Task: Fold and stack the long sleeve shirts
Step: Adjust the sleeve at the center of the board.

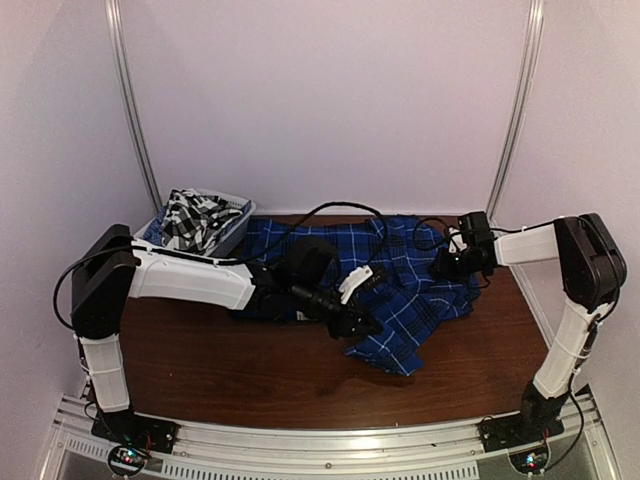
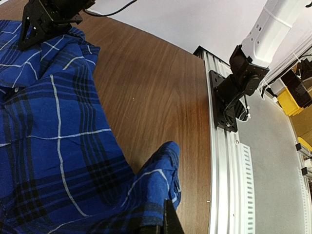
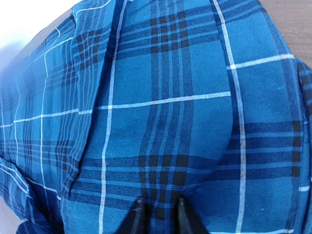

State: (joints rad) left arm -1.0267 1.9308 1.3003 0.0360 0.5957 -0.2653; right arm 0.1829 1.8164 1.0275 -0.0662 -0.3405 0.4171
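Starting at nine o'clock, the checked shirt (image 1: 193,218) sits unfolded in the basket (image 1: 236,228), the left hand (image 1: 362,322) is clamped on the blue shirt (image 1: 420,290) crumpled mid-desk (image 1: 250,370), the right hand (image 3: 157,214) is open over it at three o'clock, so folding has barely begun.

No text, label, brand or number can be read anywhere (all three views).

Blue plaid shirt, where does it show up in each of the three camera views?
Top external: blue plaid shirt spread across the table's middle, right of the basket.
Left wrist: fills the left half, lower edge bunched at the bottom.
Right wrist: fills nearly the whole frame.
Shared landmark: brown wooden table.
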